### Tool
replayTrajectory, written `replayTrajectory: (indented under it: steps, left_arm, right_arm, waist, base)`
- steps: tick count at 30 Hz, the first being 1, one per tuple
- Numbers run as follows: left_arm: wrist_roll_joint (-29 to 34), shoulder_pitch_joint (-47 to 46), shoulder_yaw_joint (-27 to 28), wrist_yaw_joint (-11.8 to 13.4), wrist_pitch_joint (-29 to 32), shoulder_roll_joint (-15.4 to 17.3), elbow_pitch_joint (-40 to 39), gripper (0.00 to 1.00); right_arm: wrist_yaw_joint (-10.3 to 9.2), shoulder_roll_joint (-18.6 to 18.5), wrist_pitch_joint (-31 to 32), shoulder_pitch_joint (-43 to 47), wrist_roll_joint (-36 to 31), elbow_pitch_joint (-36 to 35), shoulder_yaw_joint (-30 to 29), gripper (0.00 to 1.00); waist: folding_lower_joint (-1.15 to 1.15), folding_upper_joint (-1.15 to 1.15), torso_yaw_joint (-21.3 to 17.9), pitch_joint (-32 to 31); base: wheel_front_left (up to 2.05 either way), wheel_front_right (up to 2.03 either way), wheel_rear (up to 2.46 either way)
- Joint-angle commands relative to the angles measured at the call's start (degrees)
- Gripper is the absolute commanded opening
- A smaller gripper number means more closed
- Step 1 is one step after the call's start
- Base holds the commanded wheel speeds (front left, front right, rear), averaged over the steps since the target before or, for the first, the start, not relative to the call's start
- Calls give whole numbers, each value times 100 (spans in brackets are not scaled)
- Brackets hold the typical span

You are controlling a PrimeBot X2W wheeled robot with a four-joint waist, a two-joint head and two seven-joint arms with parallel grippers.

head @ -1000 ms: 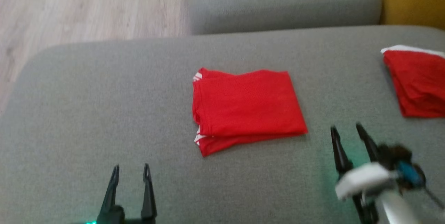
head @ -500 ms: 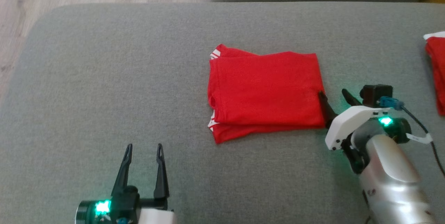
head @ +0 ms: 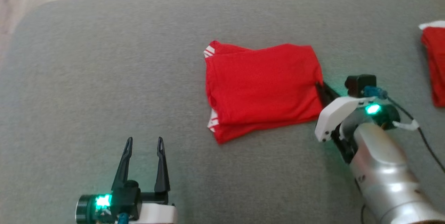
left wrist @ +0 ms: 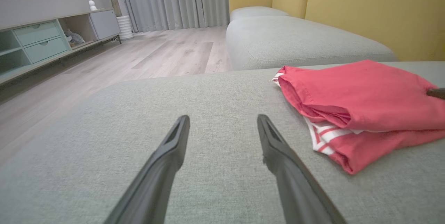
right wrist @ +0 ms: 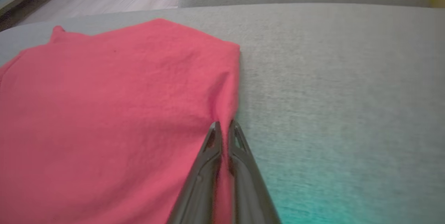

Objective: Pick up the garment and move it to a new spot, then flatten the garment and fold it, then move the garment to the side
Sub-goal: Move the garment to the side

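Pinching the right-hand edge of the garment (head: 260,85), my right gripper (right wrist: 224,125) sat with its two fingers drawn nearly together and a small pucker of red cloth caught between them, as the wrist view showed it. The garment lay folded in a neat stack near the middle of the grey sofa cushion (head: 104,78), white-striped trim (head: 211,124) peeking out at its left side. My left gripper (head: 144,142) hovered spread wide and empty above the cushion, near the front, well to the left of the stack. Folding looked done to me, so I took this for the move to the side. To do it well, I judged, I needed every layer in that pinch, not just the top one. A low, slow drag toward the other red garment (head: 436,67) at the far right would suit, else the stack might peel open or slew round the single hold
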Motion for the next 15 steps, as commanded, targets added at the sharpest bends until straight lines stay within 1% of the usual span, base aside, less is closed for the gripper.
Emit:
replayTrajectory:
  steps: [1,4,8,10,15]
  left_arm:
    - [41,-202,200,49,-30,-14,-213,100]
    - [50,-231,248,42,-30,-13,-265,100]
    - [77,-283,291,24,-30,-11,-307,100]
    - [109,-353,307,-4,-30,-1,-321,100]
    - [171,-506,307,-58,-30,18,-327,100]
  right_arm:
    - [-5,-90,-119,-297,-126,-104,9,0]
    - [-5,-305,-224,-476,-373,-158,-136,0]
    - [-5,-589,-297,-653,-660,-369,-498,0]
    - [-5,-768,-274,-786,-849,-628,-783,0]
    - [-5,-1080,-143,-1000,-1133,-1171,-1206,0]
  waist:
    - [0,0,-208,62]
    - [0,0,-471,135]
    - [0,0,-839,270]
    - [0,0,-1078,404]
    - [0,0,-1351,646]
  base:
    - [0,0,0]
    - [0,0,0]
    - [0,0,0]
    - [0,0,0]
    - [0,0,0]
